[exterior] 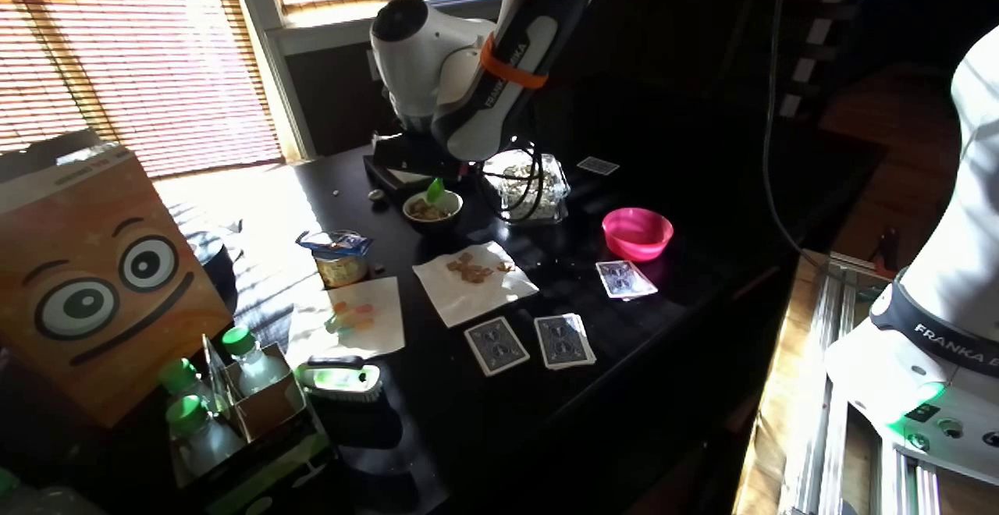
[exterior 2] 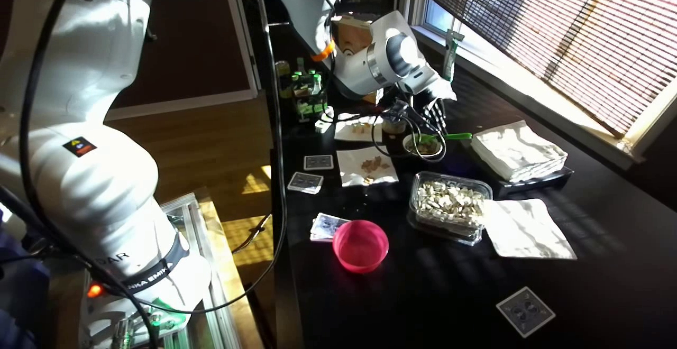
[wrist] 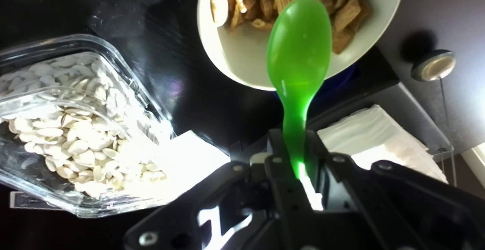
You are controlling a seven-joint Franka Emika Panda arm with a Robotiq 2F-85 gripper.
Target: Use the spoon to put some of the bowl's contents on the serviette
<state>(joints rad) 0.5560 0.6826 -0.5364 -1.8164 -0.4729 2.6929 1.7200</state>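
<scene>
Extending over the bowl (wrist: 246, 55), the green spoon (wrist: 299, 45) is grasped by its handle in the end effector (wrist: 293, 140), which is clenched about it. In the wrist view, brown chunks (wrist: 348, 14) are seen inside the pale bowl, partly hidden by the spoon's head; whether they are touched by it cannot be told. In both exterior views, the serviette (exterior: 446, 296) is laid on the counter (exterior 2: 423, 306), near the bowl but apart from it, with brown pieces (exterior: 471, 269) scattered around its middle. Just beside it, another white napkin (exterior: 386, 303) is dotted with coloured bits (exterior: 355, 317). A clear container (exterior 2: 441, 227), in which pale seeds (exterior 2: 449, 201) are held, is placed near the bowl, and a pink bowl (exterior 2: 360, 246) is set just beside a pile of playing cards (exterior 2: 325, 226). In an exterior view, a stack of white napkins (exterior 2: 518, 150) is borne on a dark tray (exterior 2: 531, 184) near a slatted blind (exterior 2: 571, 37).
</scene>
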